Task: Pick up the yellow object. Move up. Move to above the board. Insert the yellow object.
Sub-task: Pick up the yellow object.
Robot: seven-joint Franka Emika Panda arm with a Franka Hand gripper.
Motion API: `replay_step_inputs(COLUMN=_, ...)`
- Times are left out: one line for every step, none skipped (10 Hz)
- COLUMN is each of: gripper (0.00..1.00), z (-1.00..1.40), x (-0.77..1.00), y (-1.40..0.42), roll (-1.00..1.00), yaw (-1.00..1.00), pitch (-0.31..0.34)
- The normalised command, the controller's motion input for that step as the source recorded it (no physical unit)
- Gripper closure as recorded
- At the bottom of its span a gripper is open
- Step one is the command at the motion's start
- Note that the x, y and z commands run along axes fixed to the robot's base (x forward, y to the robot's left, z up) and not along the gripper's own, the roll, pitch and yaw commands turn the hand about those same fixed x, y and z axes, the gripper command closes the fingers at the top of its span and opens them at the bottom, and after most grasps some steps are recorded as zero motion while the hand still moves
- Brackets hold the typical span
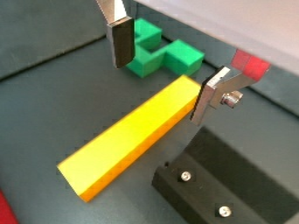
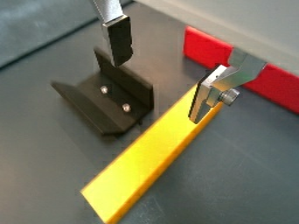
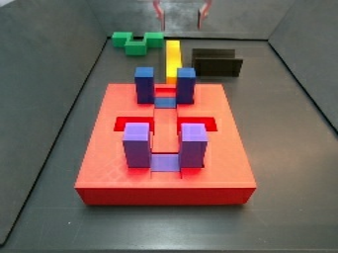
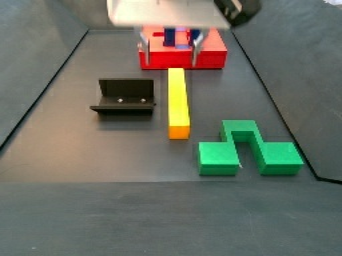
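Two fingers (image 1: pixel 118 42) stand apart in both wrist views, one on each long side of the bar (image 1: pixel 131 134), and neither pad seems to press it yet. The gripper (image 2: pixel 163 72) hangs over about the middle of the bar, with nothing clamped. The bar lies flat on the floor, running from near the board toward the green block (image 4: pixel 249 148), with the fixture (image 4: pixel 124 98) just to its left in a side view.

You are on the pick-up step, and the grasp is what to get right. Come down until the pads sit level with the bar's side faces, low enough not to pinch only the top edge. Keep the fingers square to the long sides so that closing does not twist it. You are set to grip near the middle, so judge that neither end should droop much when lifted; staying near the middle should hold it flatter. Mind the fixture beside the nearer finger, and close gently.
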Motion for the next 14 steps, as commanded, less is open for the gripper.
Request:
replay_step_inputs(gripper=0.0, z=-0.64, x=0.0, y=0.0, roll=0.2, yaw=0.03, pitch=-0.041)
replay_step_inputs(gripper=0.0, z=-0.62, x=0.0, y=0.0, roll=0.16, yaw=0.02, pitch=-0.047)
replay_step_inputs(gripper=0.0, z=-0.62, x=0.0, y=0.01, roll=0.15, yaw=0.01, pitch=-0.049)
replay_step_inputs(gripper=0.0, z=-0.56, x=0.0, y=0.03, roll=0.12, yaw=0.0, pitch=-0.034)
replay_step_inputs(gripper=0.0, z=-0.51, x=-0.01, y=0.02, roll=0.11, yaw=0.0, pitch=-0.024)
replay_step_inputs(gripper=0.0, z=-0.31, x=-0.22, y=0.08, roll=0.06, yaw=0.0, pitch=0.0)
replay_step_inputs(gripper=0.0, z=-0.09, x=-0.3, y=0.03, roll=0.01, yaw=-0.07, pitch=0.0)
replay_step_inputs(gripper=0.0, z=-0.12, x=-0.26, y=0.0, roll=0.0, yaw=-0.04, pitch=-0.003)
replay_step_inputs(gripper=0.0, z=-0.18, x=-0.15, y=0.0, roll=0.0, yaw=0.0, pitch=-0.013)
replay_step_inputs(gripper=0.0, z=-0.17, x=-0.12, y=0.0, roll=0.03, yaw=0.0, pitch=-0.004)
replay_step_inputs(gripper=0.0, z=-0.06, x=-0.02, y=0.01, roll=0.06, yaw=0.0, pitch=0.0)
replay_step_inputs(gripper=0.0, z=-0.25, x=0.0, y=0.04, roll=0.06, yaw=0.0, pitch=0.0)
replay_step_inputs(gripper=0.0, z=-0.21, x=0.0, y=0.04, roll=0.0, yaw=0.0, pitch=-0.014)
replay_step_inputs(gripper=0.0, z=-0.2, x=0.0, y=0.01, roll=0.0, yaw=0.0, pitch=-0.019)
